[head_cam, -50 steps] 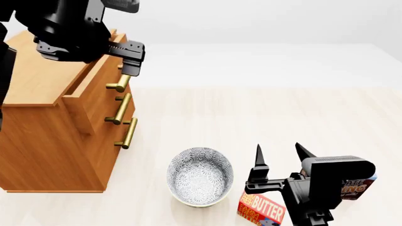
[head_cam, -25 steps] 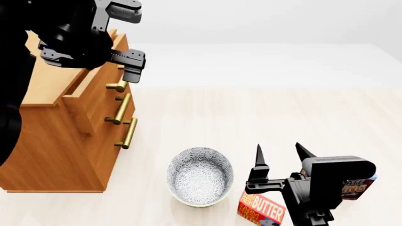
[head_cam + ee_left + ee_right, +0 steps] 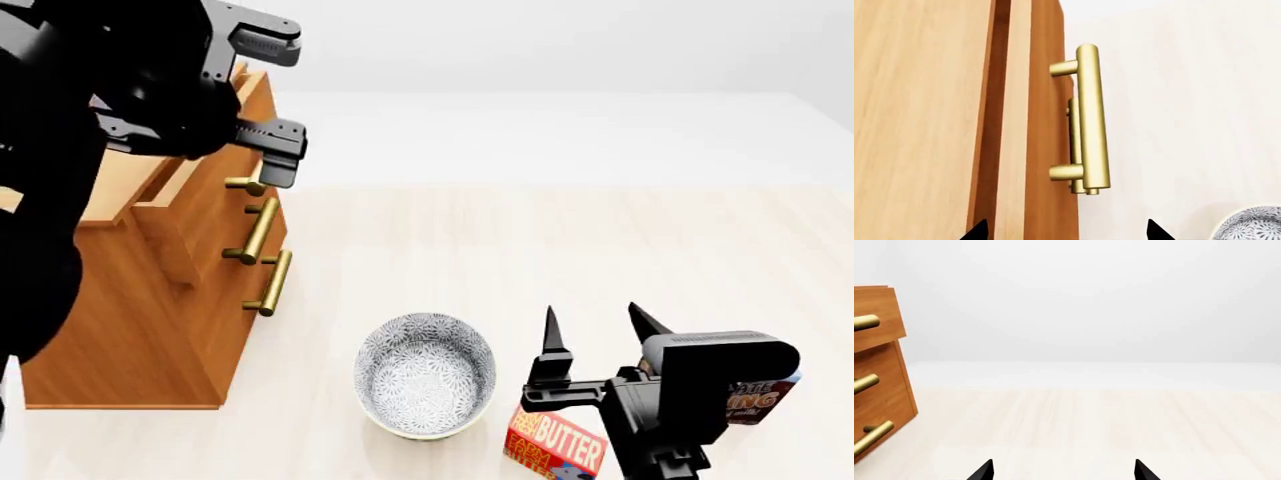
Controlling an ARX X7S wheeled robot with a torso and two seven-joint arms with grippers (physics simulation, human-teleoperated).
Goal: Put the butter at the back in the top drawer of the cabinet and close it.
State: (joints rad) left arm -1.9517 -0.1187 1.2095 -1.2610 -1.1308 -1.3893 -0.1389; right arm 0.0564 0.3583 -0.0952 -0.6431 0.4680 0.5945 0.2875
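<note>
The boxy honey-brown wooden cabinet (image 3: pixel 147 300) stands at the left side of the pale wood floor (image 3: pixel 534 250). Its top drawer (image 3: pixel 200 195) is pulled out a little, its front standing proud of the two lower ones, with a dark gap behind the front panel. The black left gripper (image 3: pixel 274 100) hangs above the drawer's brass bar handle (image 3: pixel 1091 117), its fingers spread wide and touching nothing.

The small red-orange butter carton with yellow lettering (image 3: pixel 558 445) lies on the floor near the front edge, just right of a round white bowl with a grey speckled pattern (image 3: pixel 424 375). The black right gripper (image 3: pixel 594 335) is open, its two pointed fingers aimed upward and empty. Behind its arm, a dark-brown pudding box (image 3: pixel 761 395) is partly hidden.
</note>
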